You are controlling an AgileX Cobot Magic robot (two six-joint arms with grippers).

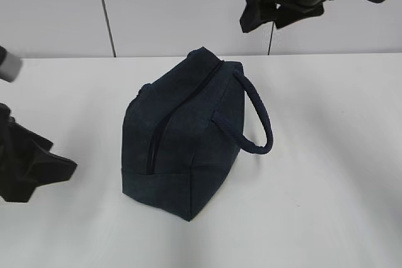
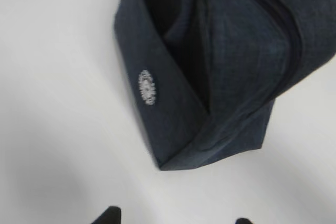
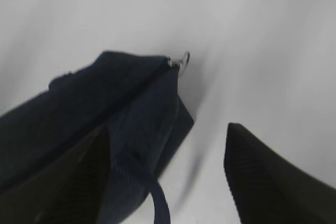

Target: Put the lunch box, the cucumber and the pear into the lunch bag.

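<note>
The dark navy lunch bag (image 1: 188, 136) stands in the middle of the white table, one end facing me. Its top zipper (image 1: 182, 108) looks shut, and one loop handle (image 1: 260, 117) hangs to the right. The left wrist view shows the bag's end (image 2: 210, 66), with a small white emblem (image 2: 147, 87). The right wrist view shows its top (image 3: 105, 103) and metal ring pull (image 3: 181, 60). My left gripper (image 1: 38, 167) (image 2: 174, 220) is open and empty, above the table left of the bag. My right gripper (image 1: 257, 10) (image 3: 168, 182) is open and empty, raised behind the bag's right side. The lunch box, cucumber and pear are out of view.
The white table (image 1: 326, 205) runs back to a pale wall (image 1: 188, 4), which meets it just behind the bag. Bare table surface lies on both sides of the bag and in front of it.
</note>
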